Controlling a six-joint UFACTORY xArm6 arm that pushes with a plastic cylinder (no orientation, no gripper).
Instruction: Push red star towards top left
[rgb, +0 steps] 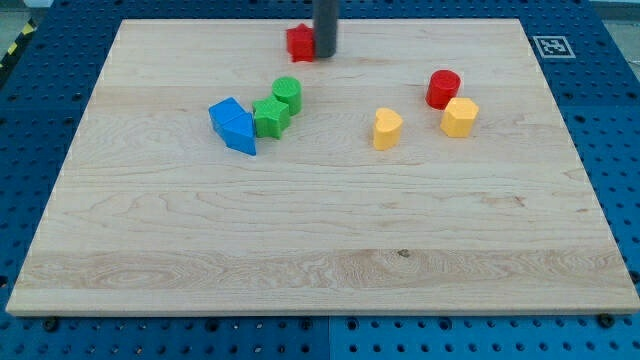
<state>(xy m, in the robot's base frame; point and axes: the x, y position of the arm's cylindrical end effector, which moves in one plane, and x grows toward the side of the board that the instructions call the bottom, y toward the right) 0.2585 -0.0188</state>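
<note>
The red star (299, 42) lies near the top edge of the wooden board (320, 250), a little left of the middle. My tip (326, 55) stands right against the star's right side, touching it as far as I can tell. The dark rod rises out of the view's top.
A green cylinder (288, 92) and a green star (270, 117) sit below the red star, with two blue blocks (233, 125) to their left. A yellow heart (387, 129), a red cylinder (443, 89) and a yellow hexagon (459, 117) lie at the right.
</note>
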